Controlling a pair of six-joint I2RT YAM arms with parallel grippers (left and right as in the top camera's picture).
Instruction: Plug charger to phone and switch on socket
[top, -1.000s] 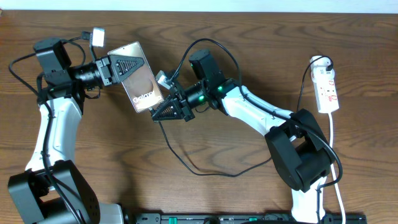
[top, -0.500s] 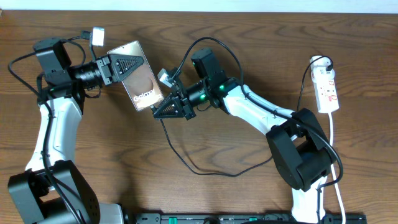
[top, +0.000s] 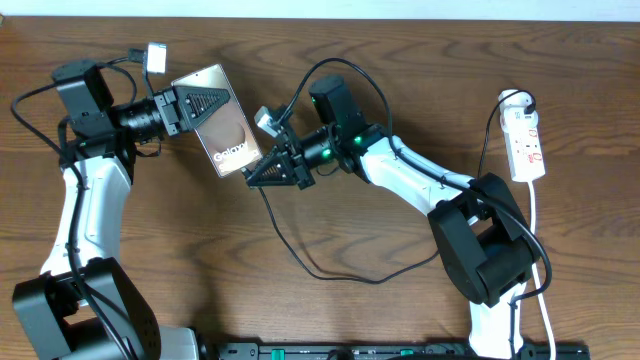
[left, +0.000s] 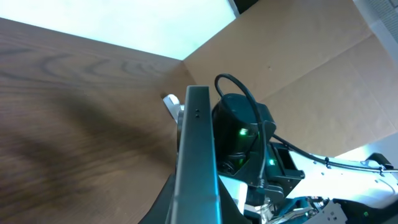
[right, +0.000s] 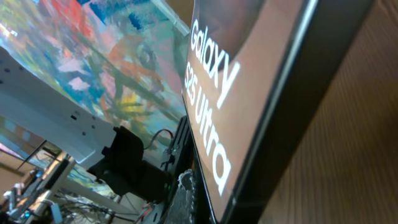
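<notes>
The flat bronze-grey phone (top: 232, 140) is stiff, smooth and likely slippery. The left gripper (top: 220, 107) has its jaws clamped across the end away from the lettering. At the phone's lettered end the right gripper (top: 258, 177) is closed, apparently pinching the thin, limp black charger cable (top: 300, 264) near its hidden plug, the sensible place to hold it. The white power-strip socket (top: 526, 140) lies well apart from the phone.

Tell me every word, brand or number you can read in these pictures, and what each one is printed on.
"Galaxy": white lettering on the face of the phone, also readable from overhead.
"S25 Ultra": second line right beside it on the same face, clear only in the right wrist view.
Red marks on the socket: too small to read.
Nothing else shows readable text.
</notes>
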